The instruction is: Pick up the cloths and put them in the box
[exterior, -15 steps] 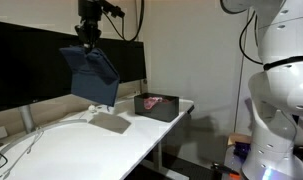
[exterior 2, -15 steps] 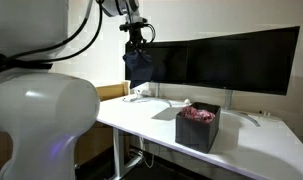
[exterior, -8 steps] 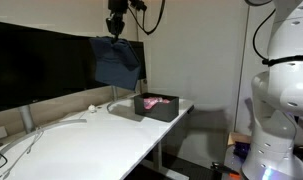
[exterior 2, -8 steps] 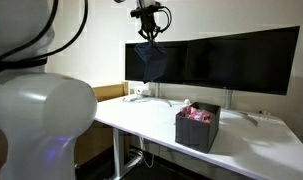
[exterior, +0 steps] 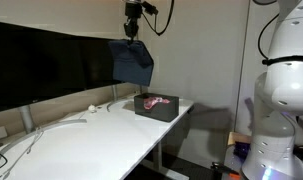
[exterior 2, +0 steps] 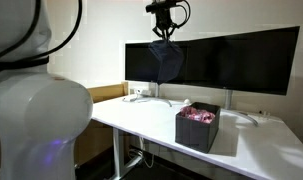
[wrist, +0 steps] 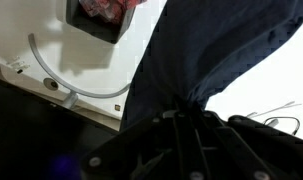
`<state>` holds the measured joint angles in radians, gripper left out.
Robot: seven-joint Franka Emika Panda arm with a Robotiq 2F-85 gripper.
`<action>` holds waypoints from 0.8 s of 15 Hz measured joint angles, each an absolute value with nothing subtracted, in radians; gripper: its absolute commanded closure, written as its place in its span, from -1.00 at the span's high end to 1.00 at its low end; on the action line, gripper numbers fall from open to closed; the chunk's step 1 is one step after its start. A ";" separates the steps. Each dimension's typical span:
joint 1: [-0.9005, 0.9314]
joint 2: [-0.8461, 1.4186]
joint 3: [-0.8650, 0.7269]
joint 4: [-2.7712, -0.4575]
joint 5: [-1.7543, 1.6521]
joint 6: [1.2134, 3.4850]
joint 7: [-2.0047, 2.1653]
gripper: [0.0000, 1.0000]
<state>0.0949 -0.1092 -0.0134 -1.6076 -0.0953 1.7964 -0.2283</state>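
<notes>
My gripper (exterior: 132, 32) is clamped on the bunched top of the navy cloth (exterior: 132, 62), which hangs limp beneath it, well above the white desk (exterior: 81, 140). The wrist view shows the fabric pinched between my jaws, along with the curved grey foot of a monitor stand on the desk. In both exterior views the box (exterior 2: 196, 135) sits near the desk's edge, holding the pink floral cloth (exterior 2: 199, 114). It lies far below my gripper and seemingly off to one side. My wrist points down at a slight tilt, high in front of the monitors (exterior 2: 251, 60).
</notes>
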 measured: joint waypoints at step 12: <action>-0.005 -0.029 -0.078 -1.614 -0.090 1.777 -0.286 -0.91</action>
<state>-0.0053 -0.0291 -0.0784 -1.6141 -0.0902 1.7773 -0.2865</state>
